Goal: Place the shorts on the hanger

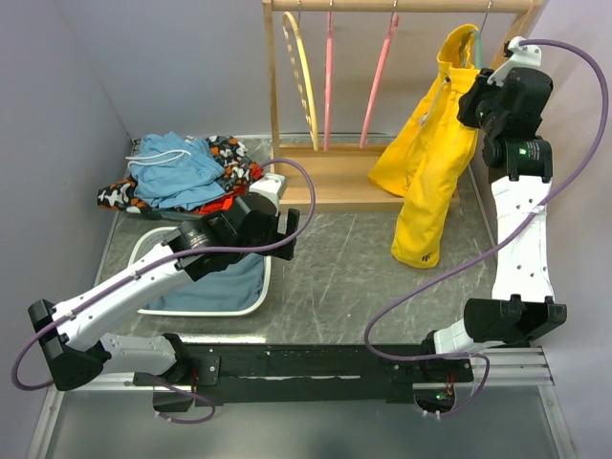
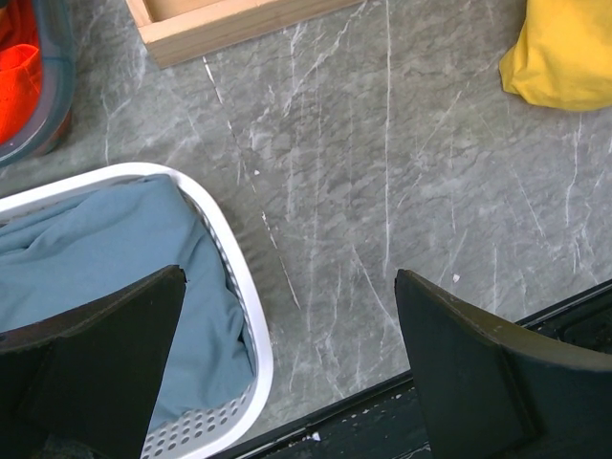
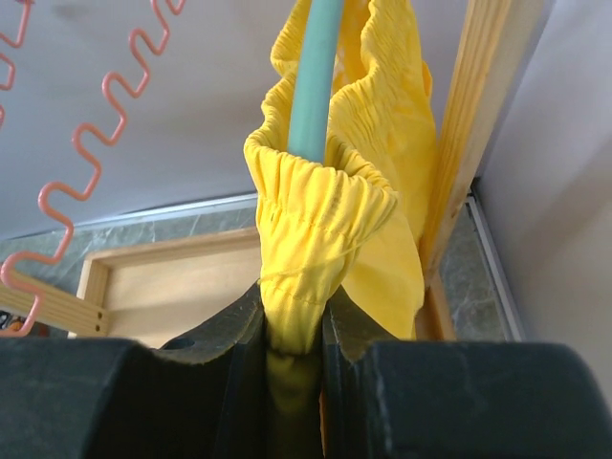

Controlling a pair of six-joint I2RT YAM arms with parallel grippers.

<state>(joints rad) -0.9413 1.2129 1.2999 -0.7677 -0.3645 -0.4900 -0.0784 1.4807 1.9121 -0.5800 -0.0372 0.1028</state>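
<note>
The yellow shorts point(image 1: 427, 163) hang from the pale teal hanger point(image 1: 475, 46) at the right end of the wooden rail, legs drooping to the table. My right gripper point(image 1: 470, 98) is raised beside them. In the right wrist view it point(image 3: 295, 335) is shut on a fold of the gathered waistband of the shorts point(image 3: 320, 215). The hanger's arm point(image 3: 314, 86) runs up through the waistband opening. My left gripper point(image 1: 283, 232) hovers well above the table, near the basket. In the left wrist view it point(image 2: 292, 373) is open, with nothing between its fingers.
Two pink hangers point(image 1: 329, 76) and a yellow hanger point(image 1: 301, 72) hang on the same rail above the wooden rack base point(image 1: 330, 180). A white basket point(image 1: 251, 308) holds grey-blue cloth. A clothes pile with light blue shorts point(image 1: 177, 170) lies at the back left. Walls stand close on both sides.
</note>
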